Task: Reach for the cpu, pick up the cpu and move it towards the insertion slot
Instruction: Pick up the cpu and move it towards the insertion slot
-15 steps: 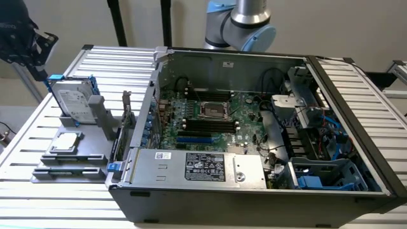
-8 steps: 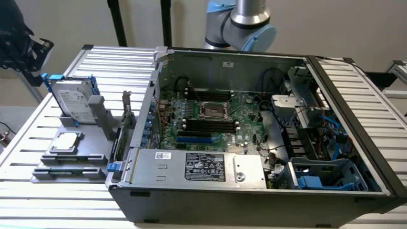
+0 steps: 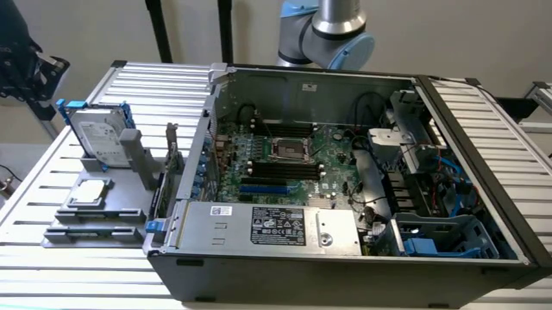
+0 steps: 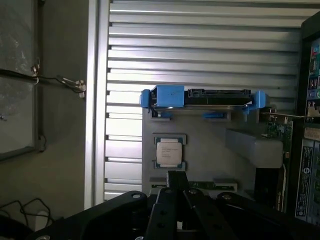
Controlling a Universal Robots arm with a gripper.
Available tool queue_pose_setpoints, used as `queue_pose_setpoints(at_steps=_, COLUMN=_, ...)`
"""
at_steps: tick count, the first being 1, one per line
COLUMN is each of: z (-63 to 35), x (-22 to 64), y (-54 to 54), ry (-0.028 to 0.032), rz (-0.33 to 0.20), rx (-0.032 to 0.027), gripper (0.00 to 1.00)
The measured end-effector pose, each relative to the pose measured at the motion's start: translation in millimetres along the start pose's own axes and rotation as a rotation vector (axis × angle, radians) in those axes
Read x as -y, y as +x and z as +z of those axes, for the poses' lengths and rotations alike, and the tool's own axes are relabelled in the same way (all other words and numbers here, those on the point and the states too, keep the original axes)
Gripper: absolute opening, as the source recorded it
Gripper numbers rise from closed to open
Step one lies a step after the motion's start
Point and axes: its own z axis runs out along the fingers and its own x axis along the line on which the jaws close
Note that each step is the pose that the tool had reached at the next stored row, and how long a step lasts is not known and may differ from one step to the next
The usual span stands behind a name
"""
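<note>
Gripper [image 4: 177, 176], jaws together, near cpu [image 4: 169, 152], chip flat in grey holder [image 4: 205, 145], lid up, square, edges aligned with hard drive [image 4: 200, 97]

My slatted worktop and the two loads on it

The worktop [image 3: 77, 271] is ribbed silver metal, its slats running lengthwise. The computer case [image 3: 345, 284] lies on its side straight on the slats, open face up, and takes up most of the surface. Just beside the case, on the exterior view's left, a grey parts holder [image 3: 121, 197] sits flat on the slats. I cannot tell whether it touches the case wall. Bare slats show around the holder on the sides away from the case.
</note>
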Motion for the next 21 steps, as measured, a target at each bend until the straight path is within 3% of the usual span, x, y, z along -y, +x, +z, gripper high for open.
queue_pose_setpoints(at_steps=4, z=0.0, x=0.0, y=0.1, ry=0.0001, rz=0.0, rx=-0.0001, gripper=0.12)
queue_pose_setpoints(at_steps=7, z=0.0, x=0.0, y=0.1, ry=0.0001, rz=0.0, rx=-0.0001, gripper=0.3)
queue_pose_setpoints(at_steps=10, z=1.3, x=0.0, y=0.0, ry=0.0001, rz=0.0, rx=0.0, gripper=0.36)
queue_pose_setpoints(at_steps=11, z=2.1, x=0.1, y=0.0, ry=0.0002, rz=0.0, rx=0.0, gripper=0.47)
queue_pose_setpoints(at_steps=12, z=2.9, x=0.1, y=0.0, ry=0.0004, rz=0.0, rx=0.0, gripper=0.47)
queue_pose_setpoints(at_steps=14, z=5.1, x=0.2, y=0.0, ry=0.0004, rz=0.0, rx=0.0, gripper=0.59)
queue_pose_setpoints(at_steps=17, z=10.2, x=0.4, y=-0.2, ry=0.0005, rz=0.0, rx=-0.0001, gripper=0.65)
queue_pose_setpoints(at_steps=18, z=12.0, x=0.5, y=-0.2, ry=0.0005, rz=0.0, rx=-0.0001, gripper=0.71)
queue_pose_setpoints(at_steps=21, z=17.4, x=0.7, y=-0.3, ry=0.0005, rz=0.0, rx=0.0, gripper=0.71)
